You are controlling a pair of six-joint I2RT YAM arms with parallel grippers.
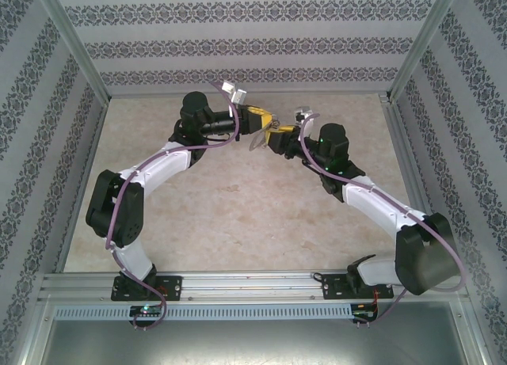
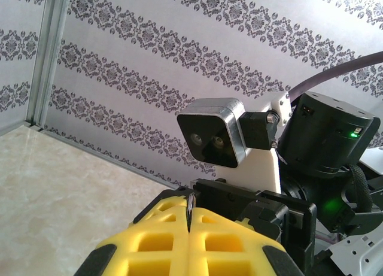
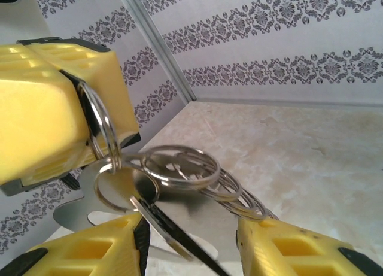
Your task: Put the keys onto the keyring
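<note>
Over the far middle of the table (image 1: 238, 214), both arms meet tip to tip above the surface. On the left, the left gripper (image 2: 190, 216) has its yellow fingers pressed together on the keyring (image 3: 109, 135), pinching the thin wire loop edge-on so that most of it stands out past the fingertips. From that loop a string of further linked rings (image 3: 209, 175) trails rightward and down. A flat metal key (image 3: 161, 223) sits below them, its blade just beside the inner face of one finger of the right gripper (image 3: 191, 231). That gripper's fingers stand apart, with the key and a flat metal plate showing between them. Whether the key is actually braced against the finger I cannot tell.

By my judgement the whole bunch is light, stiff and slick: hard wire and plate that will not give but will swivel and slide between the pads. The key is best taken flat across its head, leaving its hole free. The ring wants holding away from the split in its coils, so that the coil can be pried open.
</note>
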